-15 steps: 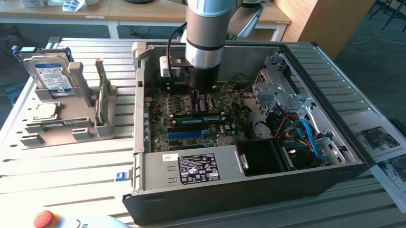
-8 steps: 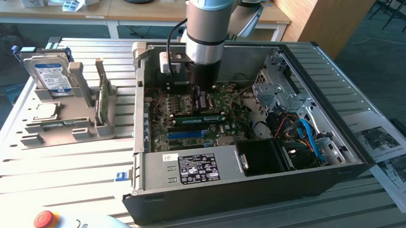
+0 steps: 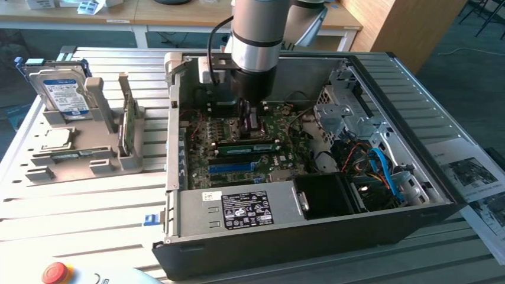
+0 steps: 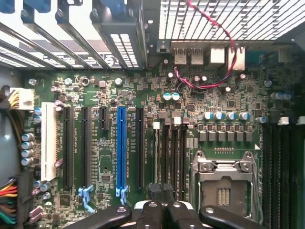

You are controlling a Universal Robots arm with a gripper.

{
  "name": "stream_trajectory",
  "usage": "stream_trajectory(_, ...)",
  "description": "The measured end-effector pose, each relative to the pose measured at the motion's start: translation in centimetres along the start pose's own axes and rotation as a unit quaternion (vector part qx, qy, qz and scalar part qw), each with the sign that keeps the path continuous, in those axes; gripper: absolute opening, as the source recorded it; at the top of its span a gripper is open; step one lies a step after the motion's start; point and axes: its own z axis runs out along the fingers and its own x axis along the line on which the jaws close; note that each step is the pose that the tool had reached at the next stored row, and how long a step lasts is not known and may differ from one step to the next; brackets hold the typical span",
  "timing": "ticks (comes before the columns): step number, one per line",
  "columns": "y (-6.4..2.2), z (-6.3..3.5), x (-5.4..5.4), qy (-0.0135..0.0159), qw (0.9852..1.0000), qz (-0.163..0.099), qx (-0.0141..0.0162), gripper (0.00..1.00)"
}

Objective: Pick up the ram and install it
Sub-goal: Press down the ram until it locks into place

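My gripper (image 3: 251,121) is down inside the open computer case (image 3: 410,177), just above the motherboard (image 3: 272,127). Its fingers (image 4: 150,212) are shut, and I see nothing between them. They hover over one end of the dark memory slots (image 4: 171,157). In the exterior view a long green ram stick (image 3: 248,144) lies along those slots right under the gripper. Whether the fingers touch it I cannot tell. Another thin green stick (image 3: 128,127) stands upright in the grey holder (image 3: 87,160) at the exterior view's left.
The holder also carries a silver hard drive (image 3: 63,89) and a square processor chip (image 3: 55,139). The empty processor socket (image 4: 224,183), blue expansion slot (image 4: 121,148), power supply (image 3: 236,210), drive cage (image 3: 347,115) and loose cables (image 3: 379,168) crowd the case. A red stop button (image 3: 57,272) sits in front.
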Motion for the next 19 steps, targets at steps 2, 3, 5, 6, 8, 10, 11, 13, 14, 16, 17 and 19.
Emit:
stream_trajectory(2, 0.0, -0.43, 0.0, 0.0, 1.0, 0.0, 0.0, 0.1)
stream_trajectory(3, 0.0, -0.65, 0.0, 0.0, 1.0, 0.0, 0.0, 0.1)
stream_trajectory(5, 0.0, -1.08, 0.0, 0.0, 1.0, 0.0, 0.0, 0.1)
stream_trajectory(6, 0.0, -1.3, 0.0, 0.0, 1.0, 0.0, 0.0, 0.1)
stream_trajectory(8, 0.0, -1.7, 0.0, 0.0, 1.0, 0.0, 0.0, 0.1)
stream_trajectory(10, 0.01, -2.14, 0.0, 0.0, 1.0, 0.0, 0.0, 0.1)
stream_trajectory(11, 0.01, -2.35, 0.0, 0.0, 1.0, 0.0, 0.0, 0.1)
stream_trajectory(13, 0.01, -2.8, 0.1, 0.0, 1.0, 0.0, 0.0, 0.1)
stream_trajectory(14, 0.01, -3.03, 0.1, 0.0, 1.0, 0.0, 0.0, 0.1)
stream_trajectory(16, 0.01, -3.49, 0.1, 0.0, 1.0, 0.0, 0.0, 0.1)
stream_trajectory(17, 0.01, -3.73, 0.1, 0.0, 1.0, 0.0, 0.0, 0.1)
stream_trajectory(19, 0.01, -4.23, 0.1, 0.0, 1.0, 0.0, 0.0, 0.1)
